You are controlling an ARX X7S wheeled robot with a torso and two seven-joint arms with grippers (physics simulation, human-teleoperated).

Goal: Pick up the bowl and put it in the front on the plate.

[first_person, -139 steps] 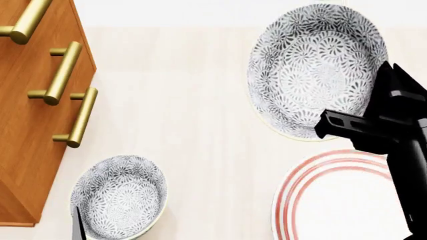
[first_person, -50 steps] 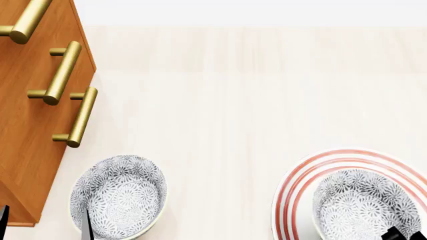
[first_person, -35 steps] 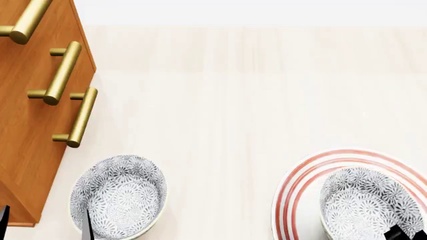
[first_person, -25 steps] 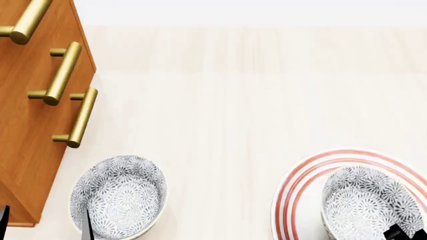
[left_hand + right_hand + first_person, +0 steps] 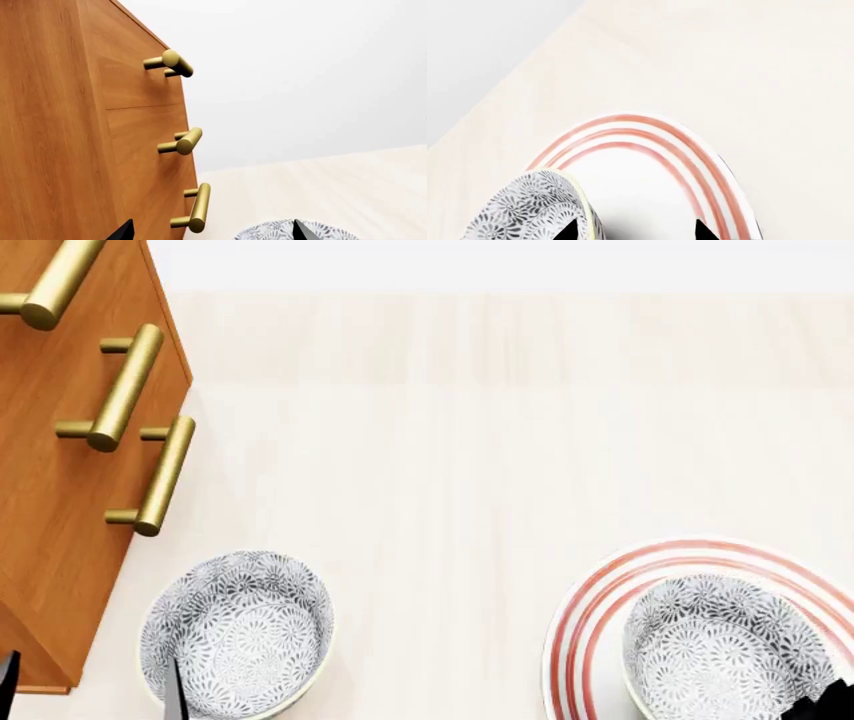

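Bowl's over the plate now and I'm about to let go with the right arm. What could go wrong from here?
1. The bowl sits toward one side of the plate, not centred; a nudge on release might push it onto the red rings.
2. In the right wrist view the bowl looks tilted, so it may rock or drop when freed.
3. The right gripper is barely in view; I cannot tell its grip, so retreat slowly.

Cabinet [image 5: 54, 490] at 9 o'clock: smooth mid-brown wood grain, brushed-brass metal handles [image 5: 127, 385]. Tabletop [image 5: 441, 440]: pale matt wood. Bowl [image 5: 721, 650] and plate [image 5: 587, 630] at 5 o'clock: smooth, ceramic-looking, low sheen.
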